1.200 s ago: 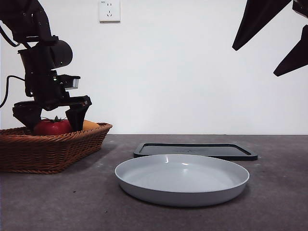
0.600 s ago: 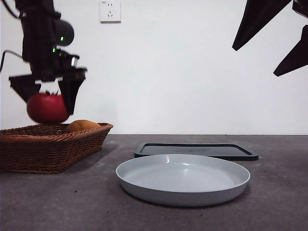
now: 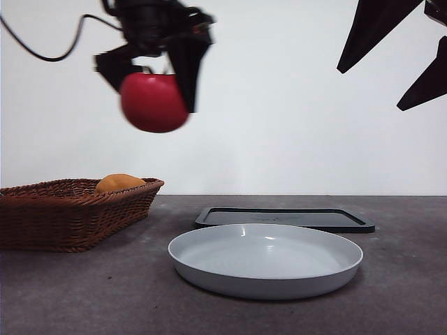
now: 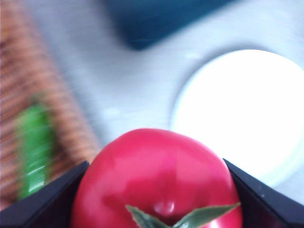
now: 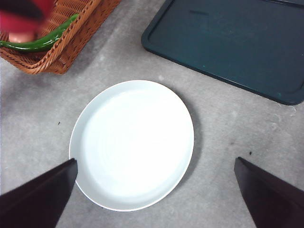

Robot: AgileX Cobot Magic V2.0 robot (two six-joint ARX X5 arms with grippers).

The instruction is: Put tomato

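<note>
My left gripper [image 3: 155, 89] is shut on the glossy red tomato [image 3: 154, 102] and holds it high in the air, between the basket and the plate. In the left wrist view the tomato [image 4: 156, 178] with its green stem fills the space between the jaws of my left gripper [image 4: 156, 209]. The tomato shows as a red blur in the right wrist view [image 5: 19, 21]. My right gripper [image 3: 370, 89] waits open at the top right, high above the plate, and is empty in its own view [image 5: 154, 164].
A wicker basket [image 3: 77, 216] at the left holds an orange fruit [image 3: 119, 183] and a green pepper [image 5: 45, 42]. A grey round plate [image 3: 209, 276] lies in front of a dark flat tray [image 3: 353, 222].
My left gripper has lifted the tomato out of the basket, then carried it higher and to the right towards the plate. The right arm has not moved.
</note>
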